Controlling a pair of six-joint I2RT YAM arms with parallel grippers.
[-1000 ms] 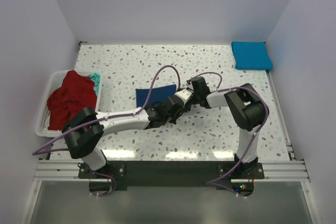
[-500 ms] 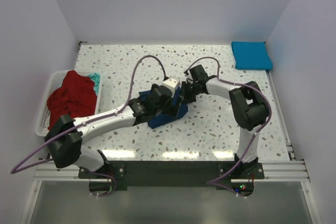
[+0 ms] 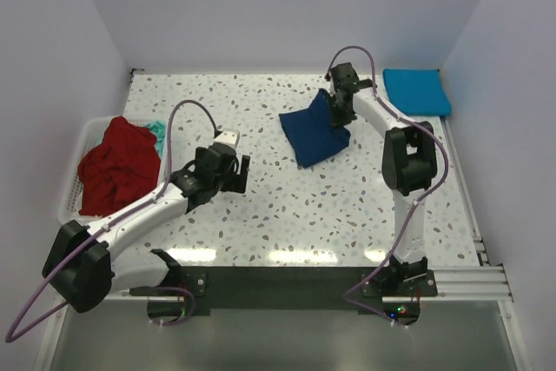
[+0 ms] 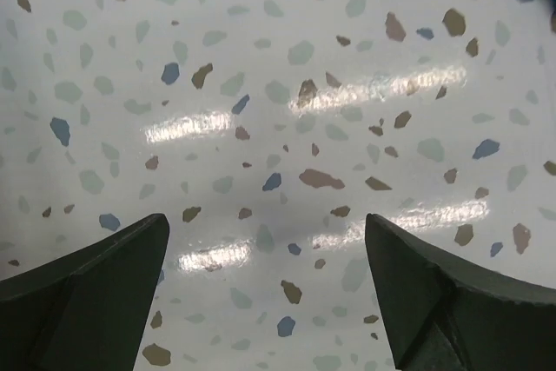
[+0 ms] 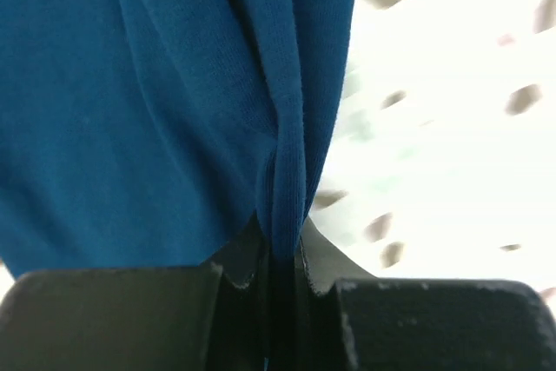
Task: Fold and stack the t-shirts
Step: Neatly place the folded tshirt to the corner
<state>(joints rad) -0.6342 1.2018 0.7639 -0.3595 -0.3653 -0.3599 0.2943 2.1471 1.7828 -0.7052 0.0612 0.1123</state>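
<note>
At the right hand (image 5: 280, 254) — navy t-shirt (image 5: 148, 102) is pinched.

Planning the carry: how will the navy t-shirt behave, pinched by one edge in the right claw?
Probably floppy: the navy t-shirt hangs from the right claw in soft folds, so its fold may slump open. Likely light, since a thin pinch of one edge holds it. Bunched between shut jaws, it seems unlikely to slip.

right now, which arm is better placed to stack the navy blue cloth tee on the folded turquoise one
Right. The right gripper is shut on the navy blue tee, close beside the folded turquoise tee. The left gripper is open, empty, and farther from both.
</note>
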